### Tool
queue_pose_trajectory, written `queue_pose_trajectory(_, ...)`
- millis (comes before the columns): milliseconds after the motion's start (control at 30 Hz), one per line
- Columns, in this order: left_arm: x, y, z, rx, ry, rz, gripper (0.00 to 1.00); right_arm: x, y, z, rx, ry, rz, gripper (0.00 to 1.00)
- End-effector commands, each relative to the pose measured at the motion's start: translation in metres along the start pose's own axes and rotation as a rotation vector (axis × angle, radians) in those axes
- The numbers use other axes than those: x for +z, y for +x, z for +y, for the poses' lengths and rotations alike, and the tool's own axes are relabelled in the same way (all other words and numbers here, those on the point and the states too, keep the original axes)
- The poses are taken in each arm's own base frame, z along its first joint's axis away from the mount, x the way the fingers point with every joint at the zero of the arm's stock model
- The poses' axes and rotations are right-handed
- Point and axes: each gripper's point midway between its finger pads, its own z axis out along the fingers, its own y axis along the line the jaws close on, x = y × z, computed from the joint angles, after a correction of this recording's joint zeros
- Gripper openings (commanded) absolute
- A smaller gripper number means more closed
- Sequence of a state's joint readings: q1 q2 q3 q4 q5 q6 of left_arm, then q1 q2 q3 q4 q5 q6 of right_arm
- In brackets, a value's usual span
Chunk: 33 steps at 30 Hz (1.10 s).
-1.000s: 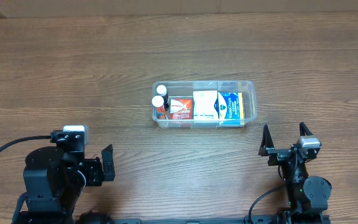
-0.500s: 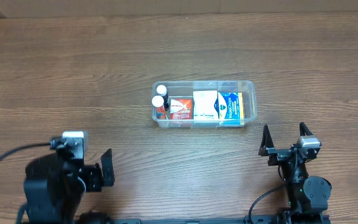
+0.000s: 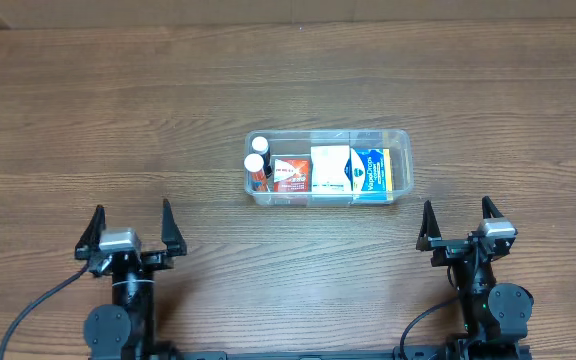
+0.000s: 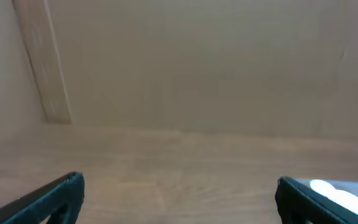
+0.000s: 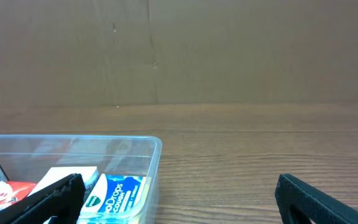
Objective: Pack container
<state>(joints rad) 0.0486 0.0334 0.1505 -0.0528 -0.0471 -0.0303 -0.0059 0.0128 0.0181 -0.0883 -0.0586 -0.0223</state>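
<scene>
The clear plastic container [image 3: 401, 138] sits at the table's middle. It holds two white-capped bottles [image 3: 256, 164], a red and white box [image 3: 290, 174], a white box [image 3: 330, 166] and a blue cough drops box [image 3: 371, 171]. My left gripper [image 3: 130, 226] is open and empty near the front left, well away from the container. My right gripper [image 3: 457, 222] is open and empty near the front right. In the right wrist view the container [image 5: 154, 149] lies at the lower left with the blue box [image 5: 118, 194] inside, beside my open jaws [image 5: 179, 199]. The left wrist view shows open jaws [image 4: 179, 199] over bare wood.
A brown cardboard wall [image 5: 179, 50] stands behind the table's far edge. The wood table [image 3: 118, 110] spreads to both sides of the container.
My left arm has tilted up to face forward, and its open fingers now point towards the far side. The right arm and the container have not moved.
</scene>
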Motion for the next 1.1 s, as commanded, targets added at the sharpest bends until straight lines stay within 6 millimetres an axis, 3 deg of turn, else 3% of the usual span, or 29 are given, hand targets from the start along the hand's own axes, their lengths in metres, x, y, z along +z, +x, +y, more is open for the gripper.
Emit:
queue_pose_trajectory(0,0.005,0.024,0.009,-0.034,-0.041,-0.029,1.00,0.000,0.001,-0.001,-0.002,0.006,-0.009,1.00)
queue_pose_trajectory(100,0.005,0.058,0.010,-0.119,-0.052,0.085,1.00,0.000,0.001,-0.001,-0.002,0.006,-0.009,1.00)
queue_pose_trajectory(167,0.004,0.069,0.009,-0.134,-0.046,0.132,1.00,0.000,0.001,-0.001,-0.002,0.006,-0.009,1.00)
queue_pose_trajectory(1067,0.004,0.069,0.006,-0.135,-0.029,0.134,1.00,0.000,0.001,-0.001,-0.002,0.006,-0.009,1.00)
